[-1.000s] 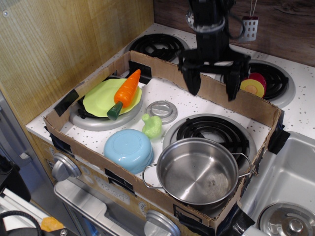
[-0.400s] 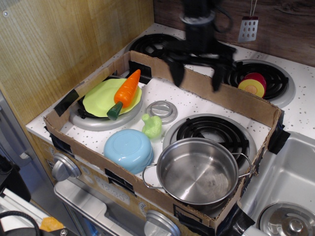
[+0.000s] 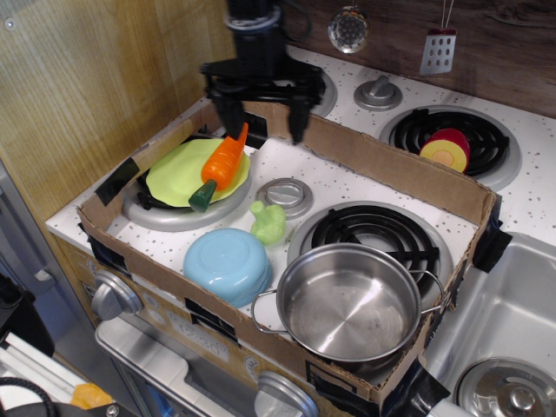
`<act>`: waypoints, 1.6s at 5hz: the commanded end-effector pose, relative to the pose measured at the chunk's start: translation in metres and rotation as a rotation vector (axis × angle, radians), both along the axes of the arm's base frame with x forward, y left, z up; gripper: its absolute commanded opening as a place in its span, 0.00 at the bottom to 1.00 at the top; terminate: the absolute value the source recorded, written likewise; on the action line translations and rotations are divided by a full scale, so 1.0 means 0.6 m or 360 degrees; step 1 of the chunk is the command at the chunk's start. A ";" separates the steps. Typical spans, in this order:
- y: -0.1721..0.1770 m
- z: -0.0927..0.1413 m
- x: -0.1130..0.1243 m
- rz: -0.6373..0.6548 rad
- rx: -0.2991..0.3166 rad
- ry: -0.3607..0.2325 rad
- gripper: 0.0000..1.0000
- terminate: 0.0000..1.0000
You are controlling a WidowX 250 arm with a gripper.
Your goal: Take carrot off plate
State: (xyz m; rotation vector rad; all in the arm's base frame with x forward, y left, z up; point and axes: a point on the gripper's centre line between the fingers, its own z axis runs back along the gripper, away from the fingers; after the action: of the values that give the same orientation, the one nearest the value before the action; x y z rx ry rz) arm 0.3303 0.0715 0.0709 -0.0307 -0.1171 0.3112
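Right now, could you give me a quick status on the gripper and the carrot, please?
Gripper open, above carrot's tip. Carrot untouched, lying across plate. Cardboard wall close behind; nothing blocking.

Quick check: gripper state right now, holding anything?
Gripper: open, holding nothing, above the carrot on the plate.

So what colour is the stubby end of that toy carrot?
Dark green; the rest of the carrot is orange. It shows clearly in the single overhead view, lying on the lime-green plate.
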 end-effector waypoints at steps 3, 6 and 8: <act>0.082 0.000 -0.045 -0.0026 0.0091 -0.0121 1.00 0.00; 0.087 -0.055 -0.049 -0.0057 -0.0025 -0.0174 1.00 0.00; 0.080 -0.043 -0.044 -0.0057 0.0007 -0.0147 0.00 0.00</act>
State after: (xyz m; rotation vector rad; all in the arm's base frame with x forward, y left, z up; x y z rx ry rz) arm 0.2967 0.1159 0.0292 -0.0611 -0.1507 0.2829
